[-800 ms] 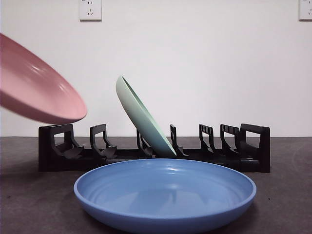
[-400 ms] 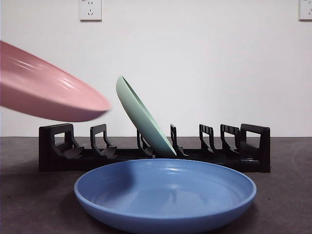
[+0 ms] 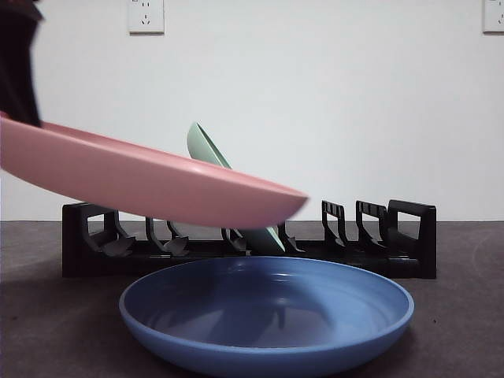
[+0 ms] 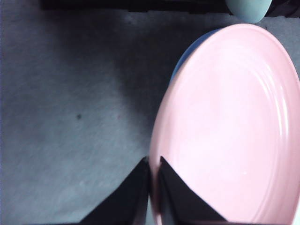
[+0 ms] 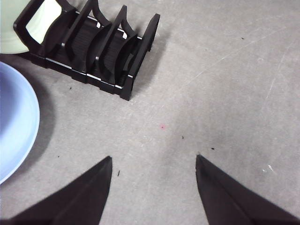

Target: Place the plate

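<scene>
On my dark grey table (image 3: 47, 331) the blue plate (image 3: 266, 315) lies flat at the near edge, and just behind it stands the black dish rack (image 3: 378, 244), a pale green plate (image 3: 209, 153) leaning tilted in one of its middle slots.

Even, soft light throughout; the pink plate (image 3: 150, 185) looks slightly motion-blurred, its shadow dimming the table (image 4: 70, 117).

Pink plate (image 3: 157, 185), blue plate (image 3: 268, 315), green plate (image 3: 206, 150), black rack (image 3: 394, 236).
</scene>
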